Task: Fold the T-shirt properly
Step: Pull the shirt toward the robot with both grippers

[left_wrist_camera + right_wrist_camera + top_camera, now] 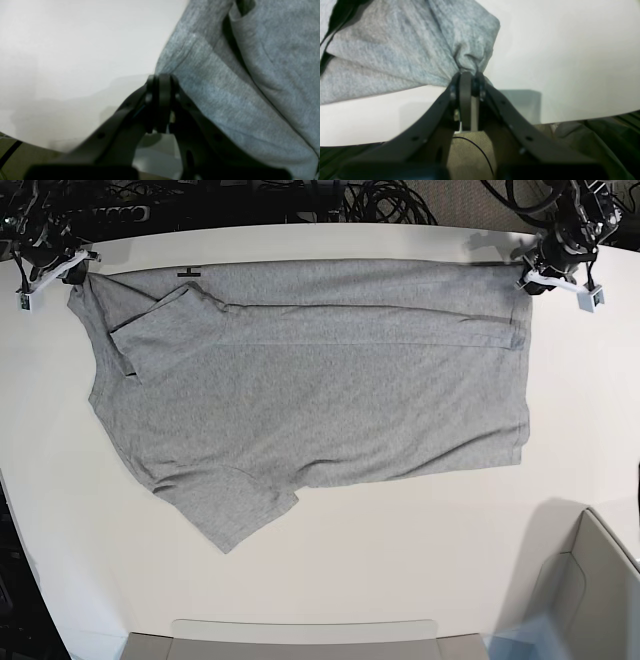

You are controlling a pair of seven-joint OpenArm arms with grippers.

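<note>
Right gripper (72, 277) at far-left table corner: jaws pinched tight on bunched T-shirt (310, 380) corner, cloth puckered at fingertips (466, 80).

T-shirt spread plain side up across white table (420, 580). Far long edge folded in as band, sleeve (150, 325) tucked on top; near sleeve sticks out toward front, not yet folded.

Left gripper (535, 277) at far-right corner: jaws closed at shirt's edge, apparently clamping it. Two corner grips likely hold fold edge taut and straight for laying down.
</note>
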